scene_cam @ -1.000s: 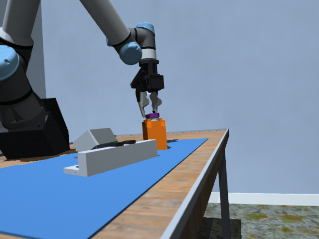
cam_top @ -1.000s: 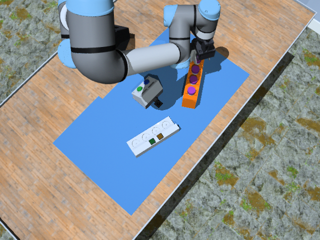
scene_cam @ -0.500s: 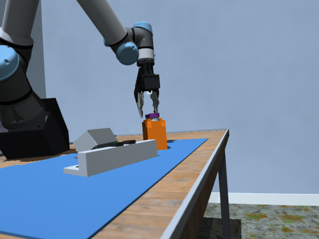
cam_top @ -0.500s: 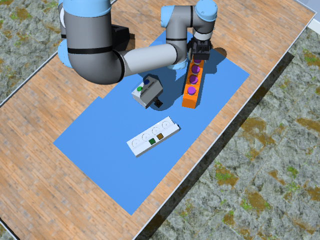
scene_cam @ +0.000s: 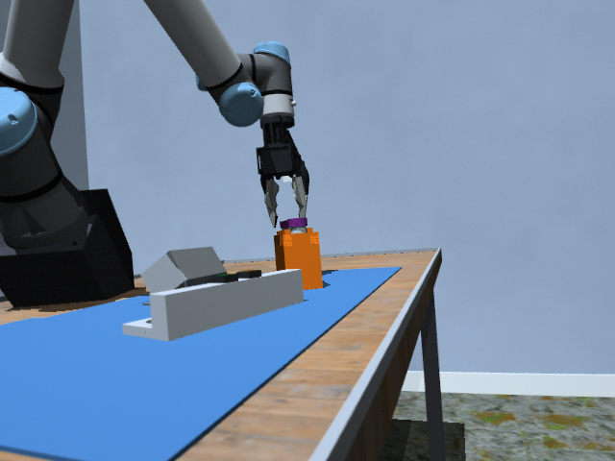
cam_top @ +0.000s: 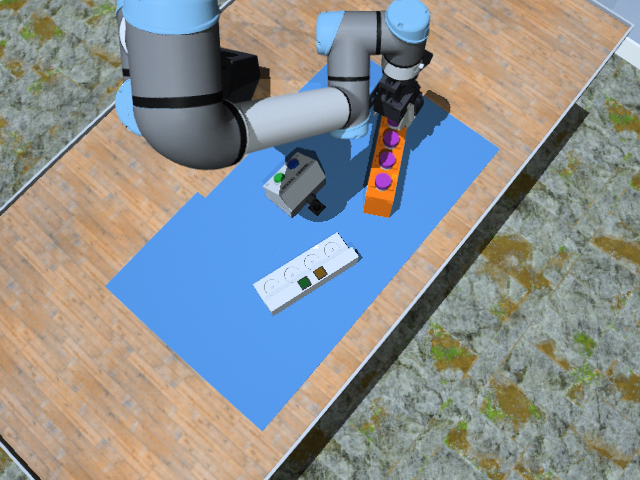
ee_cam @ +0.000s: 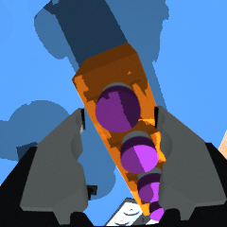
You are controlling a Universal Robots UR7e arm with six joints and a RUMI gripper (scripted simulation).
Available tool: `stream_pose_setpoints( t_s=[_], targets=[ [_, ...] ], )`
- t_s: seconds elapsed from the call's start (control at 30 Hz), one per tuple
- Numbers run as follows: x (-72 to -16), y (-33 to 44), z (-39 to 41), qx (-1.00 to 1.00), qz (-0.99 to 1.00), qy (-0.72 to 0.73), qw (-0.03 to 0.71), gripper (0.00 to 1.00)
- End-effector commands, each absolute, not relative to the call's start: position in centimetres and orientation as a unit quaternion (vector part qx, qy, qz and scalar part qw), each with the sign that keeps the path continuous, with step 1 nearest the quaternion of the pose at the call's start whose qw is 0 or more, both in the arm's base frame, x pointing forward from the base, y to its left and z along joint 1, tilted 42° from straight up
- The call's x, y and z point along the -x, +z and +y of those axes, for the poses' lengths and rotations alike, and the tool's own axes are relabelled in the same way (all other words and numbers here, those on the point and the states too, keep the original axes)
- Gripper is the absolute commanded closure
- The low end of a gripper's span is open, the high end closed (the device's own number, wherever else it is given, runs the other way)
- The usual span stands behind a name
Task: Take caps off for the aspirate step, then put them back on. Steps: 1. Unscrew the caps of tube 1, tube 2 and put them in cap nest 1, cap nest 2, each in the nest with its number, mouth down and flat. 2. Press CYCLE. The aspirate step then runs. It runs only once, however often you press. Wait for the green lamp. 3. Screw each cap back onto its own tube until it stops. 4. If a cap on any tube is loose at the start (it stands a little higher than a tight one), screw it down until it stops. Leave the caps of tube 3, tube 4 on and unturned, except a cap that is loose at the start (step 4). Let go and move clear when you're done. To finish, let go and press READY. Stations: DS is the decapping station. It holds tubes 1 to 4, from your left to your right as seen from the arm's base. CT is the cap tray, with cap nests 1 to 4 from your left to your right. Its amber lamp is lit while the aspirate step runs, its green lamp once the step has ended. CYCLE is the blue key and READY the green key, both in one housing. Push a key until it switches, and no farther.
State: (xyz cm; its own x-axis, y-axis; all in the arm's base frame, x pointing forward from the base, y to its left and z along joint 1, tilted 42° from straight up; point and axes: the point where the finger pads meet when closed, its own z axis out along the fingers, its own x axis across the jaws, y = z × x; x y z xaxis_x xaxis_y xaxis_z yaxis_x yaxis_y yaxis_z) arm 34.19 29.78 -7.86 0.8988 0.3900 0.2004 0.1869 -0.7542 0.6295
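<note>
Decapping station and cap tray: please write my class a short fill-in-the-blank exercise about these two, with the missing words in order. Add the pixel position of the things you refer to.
The decapping station (cam_top: 377, 205) (scene_cam: 305, 260) (ee_cam: 111, 66) is coloured ____. The screw caps (cam_top: 383, 181) (scene_cam: 293, 222) (ee_cam: 117, 111) on it are ____. The cap tray (cam_top: 281, 301) (scene_cam: 223, 303) has ____ round nests. Beside its amber lamp (cam_top: 320, 272) (scene_cam: 249, 273) is a ____ lamp.

Missing words: orange; purple; four; green.

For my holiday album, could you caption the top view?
A robot hand hovers over the far end of an orange rack of purple caps.
</note>
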Motion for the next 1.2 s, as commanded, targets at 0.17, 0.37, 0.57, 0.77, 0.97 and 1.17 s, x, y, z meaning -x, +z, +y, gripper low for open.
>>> stream_pose_setpoints(
  t_s=[0.17, 0.37, 0.57, 0.77, 0.97, 1.17],
  targets=[
    [-34.02, -7.82, 29.89, -0.93, 0.078, 0.186, 0.308, 0.65],
    [-33.98, -7.81, 29.74, -0.93, 0.077, 0.185, 0.308, 1.0],
    [-33.98, -7.81, 29.74, -0.93, 0.077, 0.185, 0.308, 1.0],
    [-33.98, -7.81, 29.74, -0.93, 0.077, 0.185, 0.308, 1.0],
    [-34.09, -7.82, 29.81, -0.908, 0.215, 0.137, 0.332, 1.0],
    [-34.05, -7.8, 29.74, -0.875, 0.325, 0.095, 0.346, 1.0]
  ],
)
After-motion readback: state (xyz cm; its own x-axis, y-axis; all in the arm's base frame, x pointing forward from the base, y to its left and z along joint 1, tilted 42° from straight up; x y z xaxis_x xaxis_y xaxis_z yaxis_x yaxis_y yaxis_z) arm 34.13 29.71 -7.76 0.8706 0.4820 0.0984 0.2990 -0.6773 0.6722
